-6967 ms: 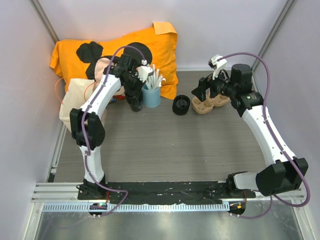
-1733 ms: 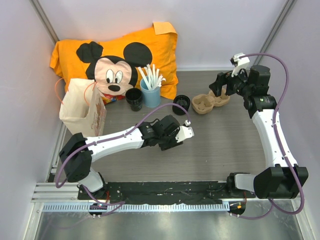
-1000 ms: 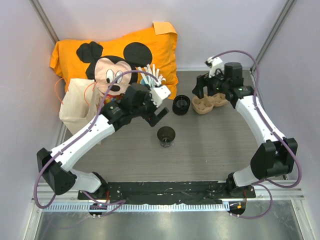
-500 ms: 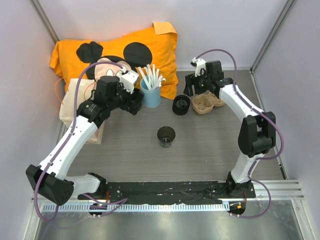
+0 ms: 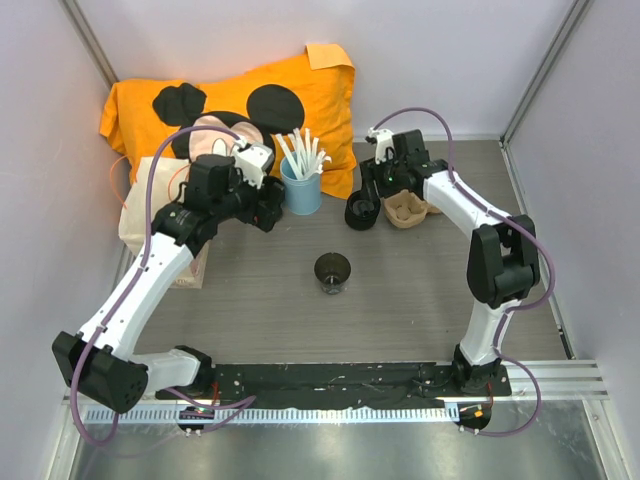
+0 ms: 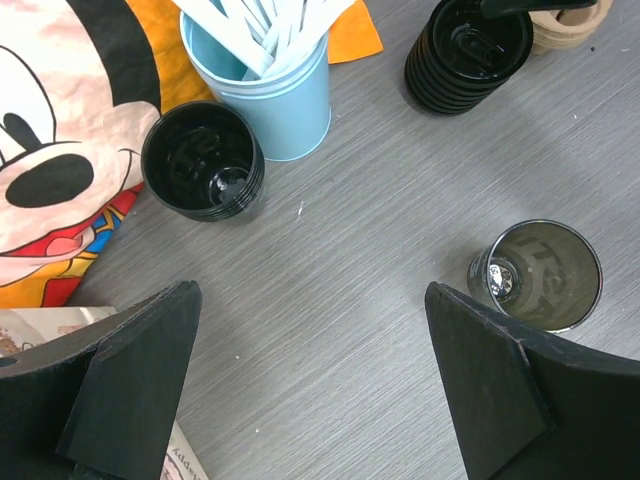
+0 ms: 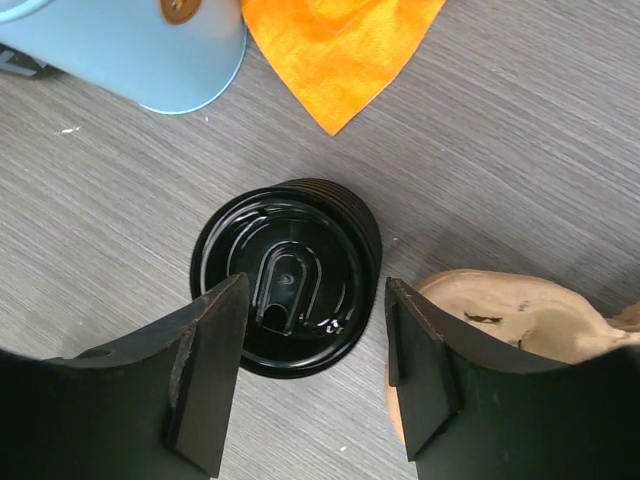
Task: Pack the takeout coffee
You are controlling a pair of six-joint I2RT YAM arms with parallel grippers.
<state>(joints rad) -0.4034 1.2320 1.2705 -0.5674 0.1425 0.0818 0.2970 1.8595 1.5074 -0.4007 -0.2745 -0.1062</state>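
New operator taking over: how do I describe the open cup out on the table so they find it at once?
Start at the orange Mickey pillow at the back of the table and come forward past the blue cup of white sticks. The cup stands upright, alone, mid-table. Unlike the black ridged piece near the blue cup, it is smoky see-through, lidless, with nothing touching it.
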